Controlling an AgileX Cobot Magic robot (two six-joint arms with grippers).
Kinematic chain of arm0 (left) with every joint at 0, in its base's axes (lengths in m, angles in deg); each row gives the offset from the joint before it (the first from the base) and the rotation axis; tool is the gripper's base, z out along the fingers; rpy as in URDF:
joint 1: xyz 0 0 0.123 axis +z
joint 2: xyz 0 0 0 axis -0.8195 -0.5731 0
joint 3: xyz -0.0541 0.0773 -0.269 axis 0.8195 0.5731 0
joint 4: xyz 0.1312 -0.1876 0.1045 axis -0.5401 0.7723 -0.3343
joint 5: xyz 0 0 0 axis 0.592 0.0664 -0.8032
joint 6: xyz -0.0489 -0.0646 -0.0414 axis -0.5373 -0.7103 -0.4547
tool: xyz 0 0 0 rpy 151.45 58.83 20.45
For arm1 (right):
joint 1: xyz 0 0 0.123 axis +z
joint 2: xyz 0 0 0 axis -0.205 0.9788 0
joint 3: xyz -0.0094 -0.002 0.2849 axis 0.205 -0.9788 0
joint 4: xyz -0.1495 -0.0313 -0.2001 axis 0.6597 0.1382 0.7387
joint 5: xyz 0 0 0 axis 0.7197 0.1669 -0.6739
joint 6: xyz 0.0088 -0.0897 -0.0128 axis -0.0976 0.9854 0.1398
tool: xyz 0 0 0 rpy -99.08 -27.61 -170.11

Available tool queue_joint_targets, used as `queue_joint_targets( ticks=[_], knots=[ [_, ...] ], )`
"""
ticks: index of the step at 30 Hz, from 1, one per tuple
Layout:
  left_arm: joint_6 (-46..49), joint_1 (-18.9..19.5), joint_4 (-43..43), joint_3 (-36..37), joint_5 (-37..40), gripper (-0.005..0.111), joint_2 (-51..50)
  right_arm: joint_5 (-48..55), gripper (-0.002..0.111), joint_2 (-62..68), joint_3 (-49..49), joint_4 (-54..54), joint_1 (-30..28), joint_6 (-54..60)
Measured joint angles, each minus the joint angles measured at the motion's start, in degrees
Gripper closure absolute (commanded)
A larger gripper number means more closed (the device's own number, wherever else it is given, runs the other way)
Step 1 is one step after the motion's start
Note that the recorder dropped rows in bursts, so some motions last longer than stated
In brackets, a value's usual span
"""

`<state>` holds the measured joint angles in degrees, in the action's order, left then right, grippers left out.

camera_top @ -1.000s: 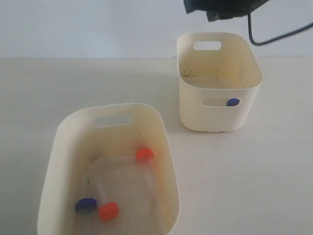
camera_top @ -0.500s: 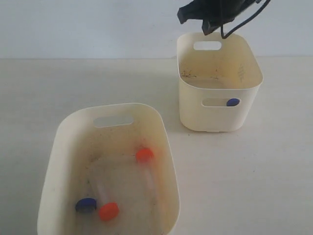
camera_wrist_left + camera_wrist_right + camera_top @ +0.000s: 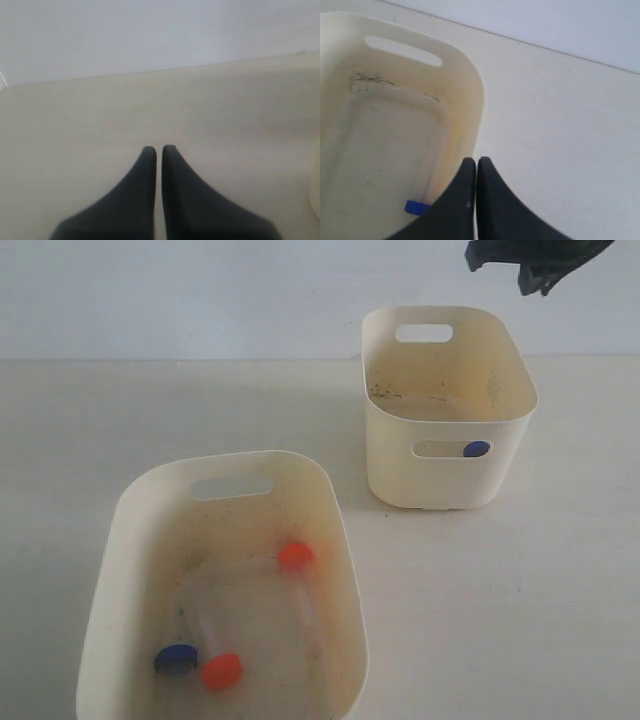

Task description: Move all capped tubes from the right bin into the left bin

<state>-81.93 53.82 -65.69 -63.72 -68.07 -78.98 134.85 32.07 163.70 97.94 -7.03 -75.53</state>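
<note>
The left bin (image 3: 128, 508) stands at the front left and holds three capped tubes: two with orange-red caps (image 3: 296, 557) (image 3: 222, 671) and one with a blue cap (image 3: 176, 659). The right bin (image 3: 450, 485) stands further back on the right. A blue cap (image 3: 477, 449) shows through its near handle slot. In the right wrist view that blue cap (image 3: 417, 206) lies on the bin's floor near a wall. My right gripper (image 3: 477, 161) is shut and empty above the rim of the right bin (image 3: 470, 90); it is dark at the top right (image 3: 535, 268). My left gripper (image 3: 159, 149) is shut over bare table.
Both bins rest on a pale tabletop (image 3: 520, 600) with a white wall behind. Dark specks mark the floors of both bins. The left arm does not show in the exterior view.
The right arm has swung to the right, from above the far end of the right bin to the top right corner. The tubes and bins have not moved.
</note>
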Motion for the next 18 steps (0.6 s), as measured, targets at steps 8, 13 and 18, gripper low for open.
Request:
queue_joint_targets(
  ticks=[8, 13, 18],
  knots=[
    [0.00, 0.00, 0.00, 0.00, 0.00, 0.102, 0.00, 1.36, 0.108, 0.00, 0.00, 2.64, -3.46, -0.96],
    [0.00, 0.00, 0.00, 0.00, 0.00, 0.102, 0.00, 2.45, 0.088, 0.00, 0.00, 2.02, -3.46, -1.82],
    [0.00, 0.00, 0.00, 0.00, 0.00, 0.102, 0.00, 3.15, 0.071, 0.00, 0.00, 0.74, -2.43, -5.19]
  ],
)
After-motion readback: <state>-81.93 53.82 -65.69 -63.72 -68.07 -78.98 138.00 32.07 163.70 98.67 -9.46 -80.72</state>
